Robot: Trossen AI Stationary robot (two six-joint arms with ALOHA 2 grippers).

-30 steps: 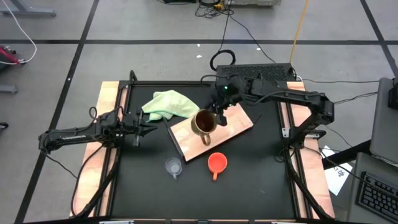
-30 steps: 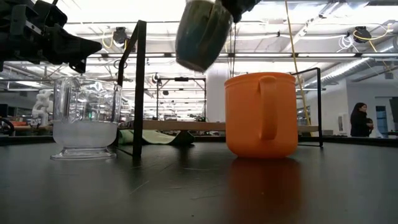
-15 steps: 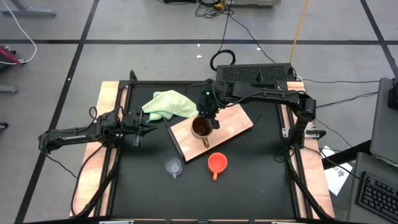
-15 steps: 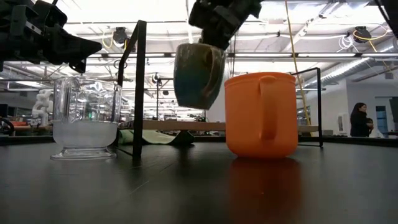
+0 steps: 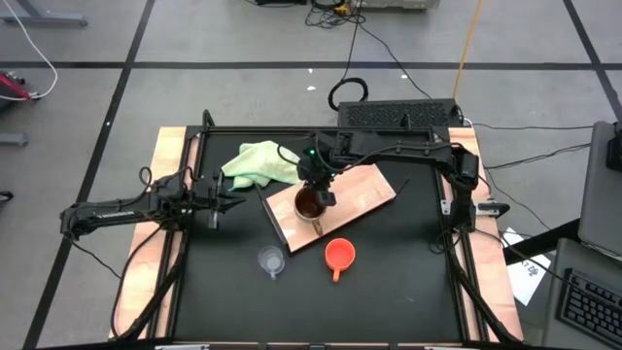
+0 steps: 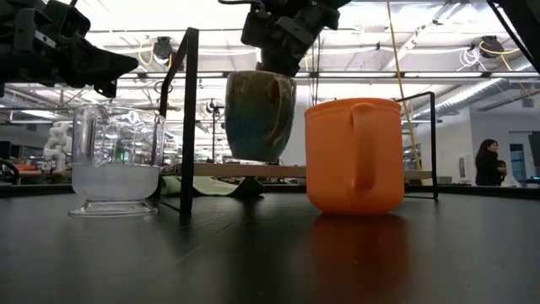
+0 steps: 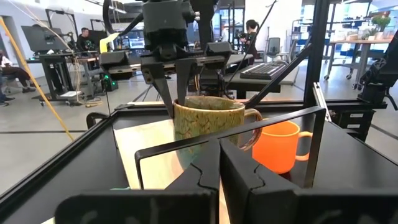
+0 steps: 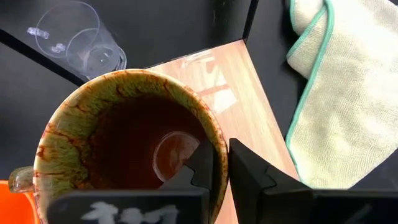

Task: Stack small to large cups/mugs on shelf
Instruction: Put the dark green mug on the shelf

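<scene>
My right gripper (image 5: 317, 181) is shut on the tan-brown mug (image 5: 309, 204), which stands upright over the light-wood shelf board (image 5: 364, 190). The mug also shows in the low view (image 6: 260, 114) and the left wrist view (image 7: 208, 121). The orange cup (image 5: 337, 255) and the small clear glass cup (image 5: 271, 261) stand on the black table, near of the board. My left gripper (image 5: 229, 195) is shut and empty at the table's left (image 7: 219, 168). My right gripper pinches the mug's rim wall (image 8: 219, 144) on the side away from the handle (image 8: 18, 177), one finger inside (image 8: 198, 163) and one outside (image 8: 249, 174). The fingers point down from above. The mug hangs upright, its base just over the board; I cannot tell whether it touches.
A pale green cloth (image 5: 260, 160) lies on the table at the board's far left corner. A black frame rail (image 6: 187, 118) stands along the table's edges. People show in the room beyond the table (image 6: 488, 165).
My right gripper has gone down and toward the table's left and near edge with the mug. The mug, tipped a second ago, now hangs upright and much lower, close over the board.
</scene>
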